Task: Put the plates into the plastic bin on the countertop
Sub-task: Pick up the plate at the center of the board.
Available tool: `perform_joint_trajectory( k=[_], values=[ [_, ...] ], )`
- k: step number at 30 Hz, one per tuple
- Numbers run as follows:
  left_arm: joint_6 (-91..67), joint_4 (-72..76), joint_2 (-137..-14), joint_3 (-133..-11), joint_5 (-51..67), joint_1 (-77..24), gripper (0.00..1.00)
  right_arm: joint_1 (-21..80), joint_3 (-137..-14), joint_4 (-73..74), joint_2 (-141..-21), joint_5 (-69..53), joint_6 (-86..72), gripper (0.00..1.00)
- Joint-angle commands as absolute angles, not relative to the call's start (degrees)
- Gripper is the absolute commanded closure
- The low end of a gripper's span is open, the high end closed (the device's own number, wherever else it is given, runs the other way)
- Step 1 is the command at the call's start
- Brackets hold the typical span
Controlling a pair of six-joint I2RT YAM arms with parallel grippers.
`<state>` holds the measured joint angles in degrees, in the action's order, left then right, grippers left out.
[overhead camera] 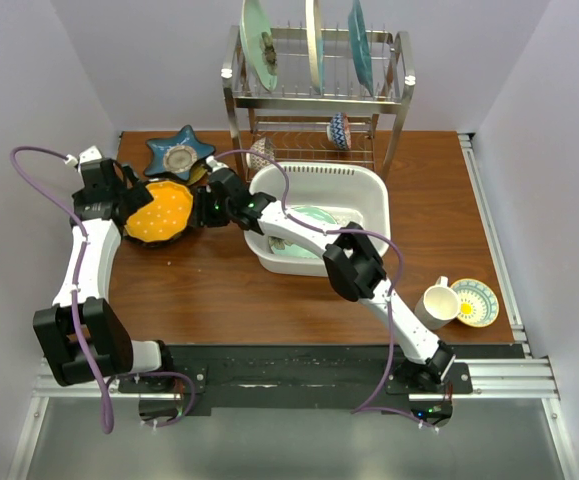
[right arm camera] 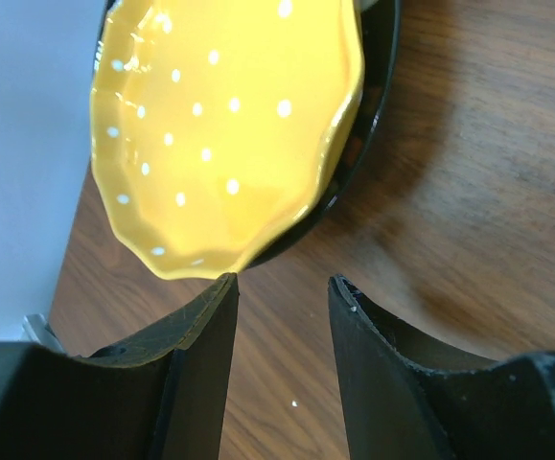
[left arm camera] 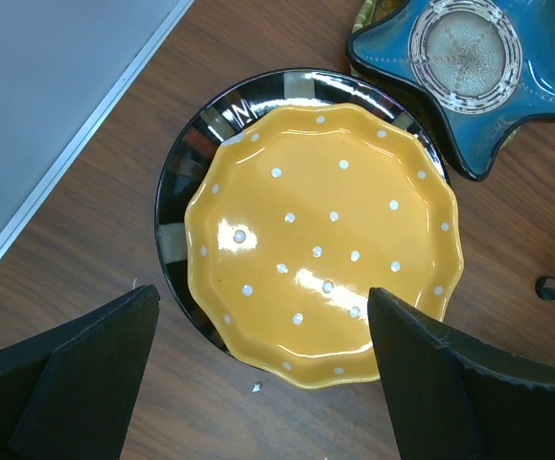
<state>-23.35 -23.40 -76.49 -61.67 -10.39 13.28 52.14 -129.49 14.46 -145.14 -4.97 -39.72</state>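
The wood-grain countertop (overhead camera: 219,290) fills the top view. At its 12 o'clock edge stands the steel wire rack (overhead camera: 399,90), with three large teal and cream plates (overhead camera: 257,40) on edge in it. The white plastic bin (overhead camera: 369,185) sits just in front of the rack, a little to the 1 o'clock side of the counter's middle. A pale green plate (overhead camera: 314,214) lies flat in its base, so at least one plate looks delivered; whether another lies under it I cannot tell. At the bin's 9 o'clock, well apart from it, the orange dotted plate (overhead camera: 161,212) rests on a black striped plate (left arm camera: 176,192). The blue star-shaped plate (overhead camera: 179,155) lies just beside them at 12 o'clock. These are not yet in the bin, so most of the job appears to remain. The left gripper (left arm camera: 261,292) hangs over the orange plate's 9 o'clock side with its jaws spread wide and nothing in them. The right gripper (right arm camera: 284,280) comes in low from the plate's 3 o'clock side, jaws parted by a narrow gap and empty, one fingertip just under the scalloped rim. A mug (overhead camera: 434,303) and a small saucer (overhead camera: 476,302) stand at the bin's 4 o'clock.
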Motion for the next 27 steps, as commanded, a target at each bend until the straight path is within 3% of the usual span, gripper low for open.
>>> perform_joint_trajectory(
  k=[1, 11, 27],
  values=[
    [-22.68, -21.36, -74.79, -61.87, -9.32, 14.24, 0.06, 52.47, -132.98, 10.2, -145.81, -2.99, -41.66, 0.54],
    [-22.68, -21.36, -74.8, -61.52, -8.61, 14.41, 0.06, 52.56, -138.95, 12.57, -151.08, -1.67, -42.19, 0.54],
    [-22.59, -21.18, -74.71, -61.17, -8.26, 14.77, 0.06, 52.56, -138.69, 12.39, -151.61, -0.35, -41.84, 0.74]
  ],
)
